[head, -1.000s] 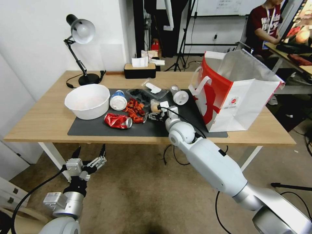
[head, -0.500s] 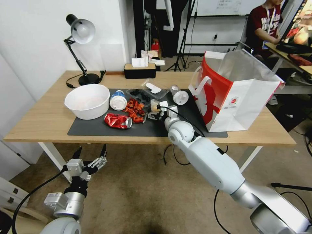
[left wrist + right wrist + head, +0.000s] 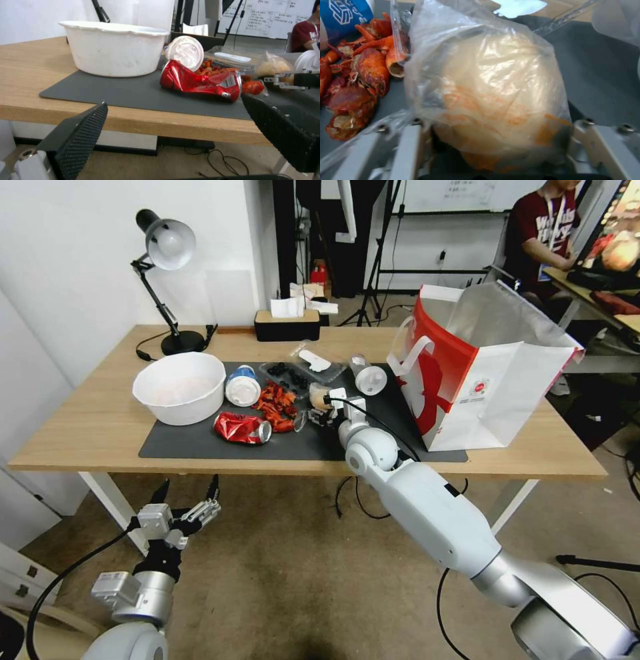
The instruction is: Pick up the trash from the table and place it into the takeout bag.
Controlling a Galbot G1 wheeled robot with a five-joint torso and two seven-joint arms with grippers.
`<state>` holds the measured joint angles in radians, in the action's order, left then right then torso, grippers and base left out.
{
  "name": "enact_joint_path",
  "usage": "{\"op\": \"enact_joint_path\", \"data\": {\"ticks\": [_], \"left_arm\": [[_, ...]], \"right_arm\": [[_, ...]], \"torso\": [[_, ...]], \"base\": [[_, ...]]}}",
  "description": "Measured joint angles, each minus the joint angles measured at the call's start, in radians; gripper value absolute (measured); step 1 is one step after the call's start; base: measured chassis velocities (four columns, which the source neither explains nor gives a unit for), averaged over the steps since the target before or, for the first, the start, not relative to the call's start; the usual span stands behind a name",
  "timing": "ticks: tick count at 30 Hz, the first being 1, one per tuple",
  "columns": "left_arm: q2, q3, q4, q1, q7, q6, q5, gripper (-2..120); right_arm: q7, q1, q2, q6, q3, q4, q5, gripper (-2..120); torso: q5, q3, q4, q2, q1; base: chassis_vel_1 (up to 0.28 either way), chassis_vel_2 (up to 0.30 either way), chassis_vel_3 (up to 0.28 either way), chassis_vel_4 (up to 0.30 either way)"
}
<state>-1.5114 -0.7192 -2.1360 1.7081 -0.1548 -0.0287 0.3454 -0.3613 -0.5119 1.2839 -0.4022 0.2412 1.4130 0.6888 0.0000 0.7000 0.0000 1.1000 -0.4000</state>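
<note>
The right pincer (image 3: 319, 413) is down on the dark grey mat (image 3: 200, 447) at the middle of the table (image 3: 80, 427), its two fingers standing on either side of a clear plastic bag (image 3: 486, 82) stuffed with pale, orange-smeared waste. In the right wrist view the bag fills the gap between the fingers and presses against both, so I judge the pincer still closing on the plastic bag, and the bag seems to rest on the mat, not yet lifted.

Just beside the bag lie the red crayfish shells (image 3: 360, 75), with the blue cup (image 3: 241, 385) beyond them, the crushed red can (image 3: 243, 427) nearer the table's front edge, and the white bowl (image 3: 179, 387) further to the robot's left. A clear tray (image 3: 303, 370) and a tipped clear cup (image 3: 368, 375) sit behind the pincer.

The takeout bag (image 3: 480, 373) stands open on the robot's right side of the table, near the arm.

The left pincer (image 3: 185, 493) hangs released below the table's front edge, idle.

The step in hand looks like the grasp of the first bundle. The next move calls for a lift high enough to clear the takeout bag's rim and its white handle (image 3: 408, 355), then a carry rightward over the opening. The loose film may slip or drag shells along.
</note>
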Motion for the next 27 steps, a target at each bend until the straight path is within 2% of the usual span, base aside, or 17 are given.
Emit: {"op": "enact_joint_path", "data": {"ticks": [2, 3, 6, 7, 10, 13, 17, 20, 27], "left_arm": [[-0.001, 0.0, 0.0, 0.0, 0.0, 0.0, 0.0, 100], [-0.001, 0.0, 0.0, 0.0, 0.0, 0.0, 0.0, 100], [-0.001, 0.0, 0.001, -0.001, 0.0, 0.0, -0.001, 100], [-0.001, 0.0, 0.001, -0.001, 0.0, 0.0, -0.001, 100], [-0.001, -0.001, 0.0, -0.002, 0.0, 0.001, -0.001, 100], [-0.001, -0.003, -0.005, -0.002, 0.0, 0.001, -0.001, 100], [0.0, -0.005, -0.008, -0.001, 0.0, 0.002, -0.001, 100], [0.0, -0.005, -0.009, -0.001, -0.001, 0.002, -0.002, 100], [-0.001, -0.002, -0.009, -0.001, 0.0, 0.002, -0.008, 100]], "right_arm": [[-0.002, -0.005, -0.004, 0.008, 0.0, 0.007, -0.003, 43], [-0.002, -0.005, -0.004, 0.008, 0.0, 0.007, -0.003, 43], [-0.003, -0.014, -0.007, 0.017, -0.001, 0.022, -0.017, 30], [-0.003, -0.014, -0.007, 0.017, -0.001, 0.022, -0.017, 30], [-0.003, -0.027, -0.016, 0.029, -0.011, 0.05, -0.029, 15], [-0.003, -0.039, -0.036, 0.041, -0.029, 0.098, -0.054, 8], [0.001, -0.054, -0.065, 0.053, -0.047, 0.17, -0.079, 7], [0.001, -0.086, -0.119, 0.056, -0.081, 0.298, -0.095, 6], [0.019, -0.152, -0.201, 0.066, -0.154, 0.447, -0.115, 6]], "torso": [[0.0, 0.0, 0.0, 0.0, 0.0], [0.0, 0.0, 0.0, 0.0, 0.0], [0.0, 0.0, 0.0, 0.0, 0.0], [0.0, 0.0, 0.0, 0.0, 0.0], [0.0, 0.0, 0.0001, 0.0, 0.0], [0.0001, 0.0, 0.0001, 0.0, 0.0], [0.0, 0.0, 0.0, 0.0, 0.0], [0.0, 0.0, 0.0, 0.0, 0.0], [0.0002, 0.0, -0.0001, 0.0, 0.0]], "base": [[0.0, 0.0, 0.0, 0.0], [0.0, 0.0, 0.0, 0.0], [0.0, 0.0, 0.0, 0.0], [0.0, 0.0, 0.0, 0.0], [0.0, 0.0, 0.0, 0.0], [0.0, 0.0, 0.0, 0.0], [0.0, 0.0, 0.0, 0.0], [0.0, 0.0, 0.0, 0.0], [0.0, 0.0, 0.0, 0.0]]}}
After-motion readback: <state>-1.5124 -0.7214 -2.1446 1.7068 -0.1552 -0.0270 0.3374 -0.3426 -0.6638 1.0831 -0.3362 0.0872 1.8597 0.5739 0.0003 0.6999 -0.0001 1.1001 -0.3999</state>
